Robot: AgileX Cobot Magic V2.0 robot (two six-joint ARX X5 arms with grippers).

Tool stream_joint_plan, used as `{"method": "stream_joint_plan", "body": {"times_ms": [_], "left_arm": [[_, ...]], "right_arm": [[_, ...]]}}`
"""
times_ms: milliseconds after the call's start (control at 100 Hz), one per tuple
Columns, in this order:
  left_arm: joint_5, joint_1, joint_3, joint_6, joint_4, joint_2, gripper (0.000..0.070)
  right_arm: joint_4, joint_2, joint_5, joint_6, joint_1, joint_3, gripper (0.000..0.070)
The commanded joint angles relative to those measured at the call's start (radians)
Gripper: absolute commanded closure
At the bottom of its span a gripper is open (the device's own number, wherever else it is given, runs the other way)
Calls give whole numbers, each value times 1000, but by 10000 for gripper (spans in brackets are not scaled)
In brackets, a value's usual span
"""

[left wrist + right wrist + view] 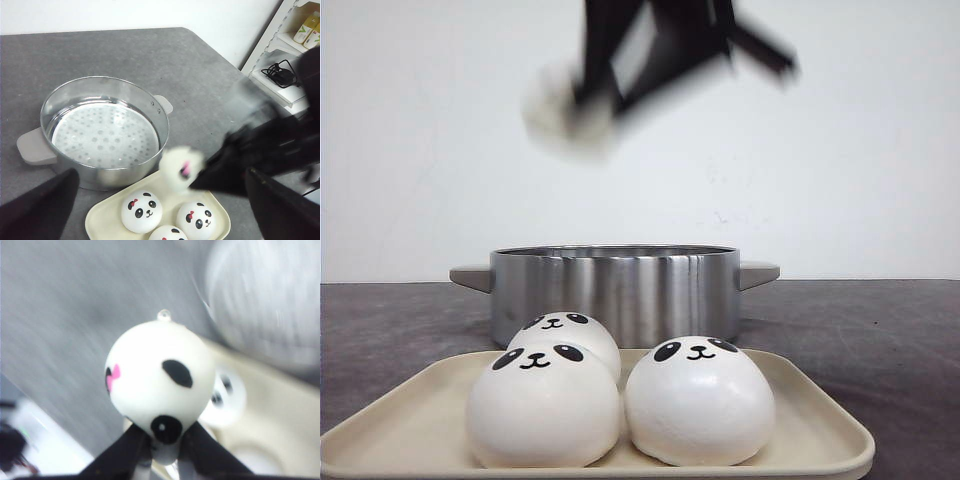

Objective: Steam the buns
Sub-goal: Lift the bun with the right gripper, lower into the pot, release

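Carrying one bun (157, 382) high in the air above the pot (613, 285), pinched between the right gripper (165, 440) fingers, three buns (620, 395) waiting on the tray (820, 420); next, judging, lowering into the steamer and releasing; left gripper open and empty.

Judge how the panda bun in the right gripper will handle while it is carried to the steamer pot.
The panda bun is probably soft, so the right gripper may dent it. Its smooth dome, pinched only at its lower edge, could slip or swing. It looks light; released into the steamer pot, it might roll.
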Motion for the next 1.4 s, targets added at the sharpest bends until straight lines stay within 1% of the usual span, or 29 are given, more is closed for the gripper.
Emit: {"method": "stream_joint_plan", "body": {"times_ms": [0,70,110,170,300,370,440,570,770,890,1010,1030,1060,1160,1210,1270,1390], "left_arm": [[-5,-7,15,13,12,4,27],[-5,-10,15,12,18,4,27],[-5,-13,15,12,23,4,27],[-6,-18,15,13,27,5,27],[-6,-19,15,13,26,5,27],[-6,-19,15,13,26,5,27],[-6,-19,15,13,24,5,27],[-6,-19,15,12,21,5,27],[-6,-19,15,13,18,5,27],[-6,-19,15,13,18,6,27],[-5,-19,15,12,17,6,27],[-5,-19,15,13,18,6,27],[-5,-19,15,12,18,6,27],[-5,-19,15,12,12,6,27],[-5,-19,15,12,12,6,27],[-5,-19,15,13,13,6,27],[-5,-19,15,13,16,6,27]], "right_arm": [[11,8,74,-53,9,76,694],[13,13,140,-102,-11,155,694],[21,27,159,-135,-35,193,694],[24,68,157,-180,-87,251,694],[27,179,126,-230,-203,325,694],[40,253,104,-238,-255,347,694],[84,323,89,-243,-296,351,694],[142,450,99,-243,-344,351,694],[191,596,105,-244,-372,351,694],[214,649,105,-244,-378,351,694],[209,677,105,-240,-383,351,690],[210,681,105,-239,-383,351,678],[207,682,104,-236,-383,351,634],[200,682,105,-236,-383,351,360],[197,682,105,-236,-383,351,271],[187,682,105,-236,-384,351,225],[175,682,105,-229,-388,351,216]]}}
